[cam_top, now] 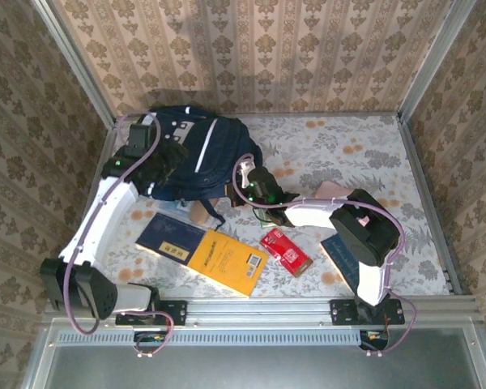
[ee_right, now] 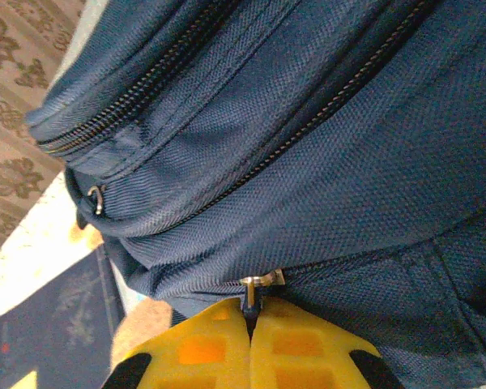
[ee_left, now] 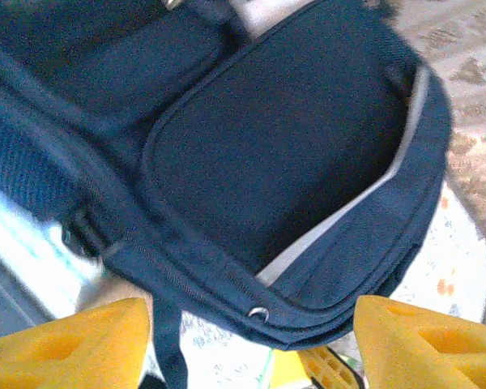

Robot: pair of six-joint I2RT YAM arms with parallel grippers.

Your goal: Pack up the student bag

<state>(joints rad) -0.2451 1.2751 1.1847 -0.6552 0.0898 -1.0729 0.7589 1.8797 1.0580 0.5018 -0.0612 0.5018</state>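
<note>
Now: bag [cam_top: 196, 154], zip pull [ee_right: 255, 285] pinched by R gripper [ee_right: 251, 328]; draw steady along track. L gripper [ee_left: 247, 332] spread wide, empty; best brace fabric.

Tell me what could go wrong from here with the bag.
The right gripper pinches just the small zipper pull, which might slip free under a tug. The left gripper is open, gripping nothing, so the bag could drag along instead of the zipper sliding, perhaps nudging the yellow book nearby.

I see the bag [cam_top: 196, 158]: navy, thin white stripes, lying flat at the table's [cam_top: 373, 154] far-left corner.
</note>
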